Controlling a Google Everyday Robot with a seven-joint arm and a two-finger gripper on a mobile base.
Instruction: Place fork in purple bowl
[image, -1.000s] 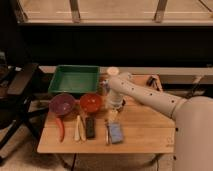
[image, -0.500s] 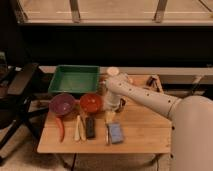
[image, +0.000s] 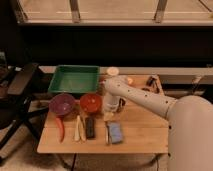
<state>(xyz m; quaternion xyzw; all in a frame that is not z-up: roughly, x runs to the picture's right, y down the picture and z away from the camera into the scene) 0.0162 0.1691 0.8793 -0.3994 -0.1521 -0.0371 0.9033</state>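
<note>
One gripper (image: 111, 109) near red bowl (image: 91, 103), fork (image: 106, 134) barely discernible

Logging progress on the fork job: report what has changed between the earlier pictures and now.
The claw has dipped slightly and partly closed. The claw hangs over the wooden table, just right of the round orange-red bowl, as before. The slender grey metal fork still lies beside the blue rectangular pad, untaken, and the round purple bowl is unmoved.

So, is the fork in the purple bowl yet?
No. The fork lies beside the blue pad, apart from the purple bowl; the gripper hangs beside the orange-red bowl.
</note>
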